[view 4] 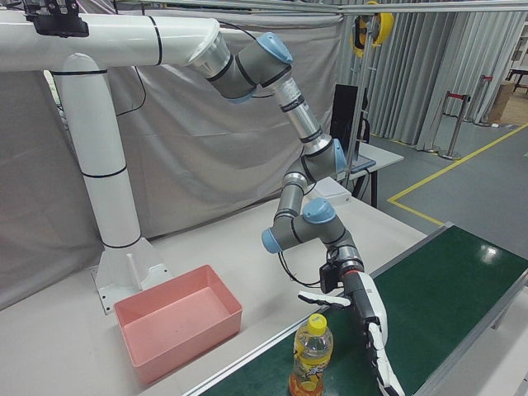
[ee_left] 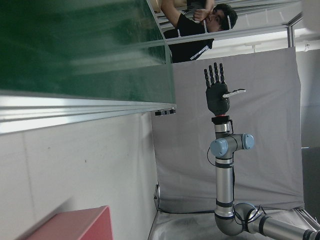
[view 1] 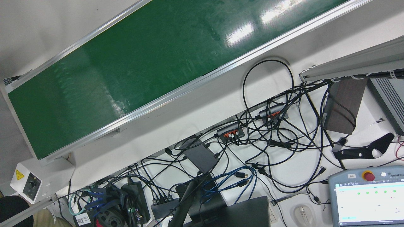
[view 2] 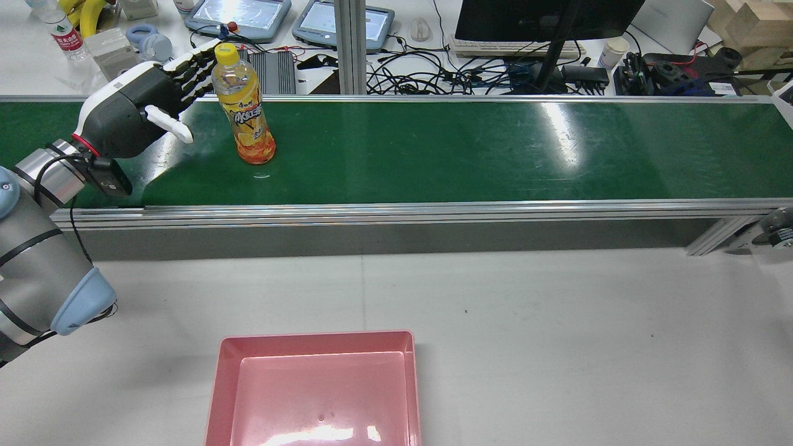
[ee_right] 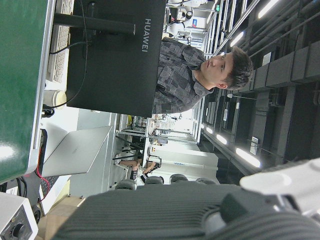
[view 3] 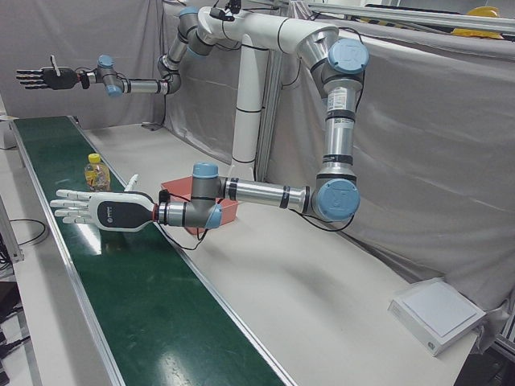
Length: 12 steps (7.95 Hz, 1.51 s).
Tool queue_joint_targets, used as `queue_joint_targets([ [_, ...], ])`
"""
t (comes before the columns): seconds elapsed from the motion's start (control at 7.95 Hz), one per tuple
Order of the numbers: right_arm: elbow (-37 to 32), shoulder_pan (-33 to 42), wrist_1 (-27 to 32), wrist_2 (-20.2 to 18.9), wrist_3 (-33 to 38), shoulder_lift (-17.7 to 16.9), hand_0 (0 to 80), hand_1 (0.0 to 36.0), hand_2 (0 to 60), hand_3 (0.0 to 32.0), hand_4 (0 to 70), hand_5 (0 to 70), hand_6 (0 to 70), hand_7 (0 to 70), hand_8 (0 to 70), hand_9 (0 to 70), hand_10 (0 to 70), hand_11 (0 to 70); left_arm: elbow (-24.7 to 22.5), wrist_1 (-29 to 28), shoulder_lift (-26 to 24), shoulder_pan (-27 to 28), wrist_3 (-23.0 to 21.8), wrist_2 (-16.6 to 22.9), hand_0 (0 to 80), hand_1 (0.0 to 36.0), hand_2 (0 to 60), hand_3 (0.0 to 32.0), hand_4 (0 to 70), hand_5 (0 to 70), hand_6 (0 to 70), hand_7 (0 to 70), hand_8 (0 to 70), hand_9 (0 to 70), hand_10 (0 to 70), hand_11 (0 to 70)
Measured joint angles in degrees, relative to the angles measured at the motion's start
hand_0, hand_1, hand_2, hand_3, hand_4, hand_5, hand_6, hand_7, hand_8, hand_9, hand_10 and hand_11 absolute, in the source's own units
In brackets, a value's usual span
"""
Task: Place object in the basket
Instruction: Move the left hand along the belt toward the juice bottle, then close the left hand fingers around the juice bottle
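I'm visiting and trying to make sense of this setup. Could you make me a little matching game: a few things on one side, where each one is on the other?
Things:
1. orange drink bottle
2. pink basket
3. left hand
4. right hand

Places:
A. on the white table, nothing in it
B. raised high above the far end of the belt, fingers spread
C. standing upright on the green belt
D. open beside the bottle, not holding it

Pairs: 1-C, 2-A, 3-D, 4-B
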Motion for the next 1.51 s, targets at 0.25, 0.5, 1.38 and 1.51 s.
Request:
queue_joint_targets([
  [0.25, 0.00, 0.00, 0.00, 0.00, 0.00, 0.00, 0.0, 0.0, 0.0, 0.0, 0.0, 0.0, 0.0, 0.0, 0.0, 0.0, 0.0, 0.0, 0.08, 0.07, -0.44, 0.30, 0.01, 0.00, 56.6, 2.6, 0.0, 0.0, 9.3, 8.2, 0.0, 0.0, 0.0, 0.4, 3.3, 6.3],
  [0.5, 0.00, 0.00, 0.00, 0.00, 0.00, 0.00, 0.0, 0.0, 0.0, 0.0, 0.0, 0.0, 0.0, 0.0, 0.0, 0.0, 0.0, 0.0, 0.14, 0.13, -1.18, 0.39, -0.02, 0.00, 57.2, 2.9, 0.0, 0.0, 9.6, 8.2, 0.0, 0.0, 0.0, 0.4, 3.3, 6.2],
  [1.38, 0.00, 0.00, 0.00, 0.00, 0.00, 0.00, 0.0, 0.0, 0.0, 0.0, 0.0, 0.0, 0.0, 0.0, 0.0, 0.0, 0.0, 0.0, 0.37, 2.10, -3.73, 1.03, -0.19, -0.10, 51.7, 35.9, 60.0, 0.0, 49.7, 70.0, 70.0, 70.0, 70.0, 70.0, 70.0, 70.0],
  [1.51, 0.00, 0.00, 0.00, 0.00, 0.00, 0.00, 0.0, 0.0, 0.0, 0.0, 0.0, 0.0, 0.0, 0.0, 0.0, 0.0, 0.0, 0.0, 0.25, 3.69, -4.64, 1.27, -0.22, -0.03, 50.9, 35.0, 60.0, 0.0, 45.4, 70.0, 69.1, 70.0, 70.0, 70.0, 70.0, 70.0],
])
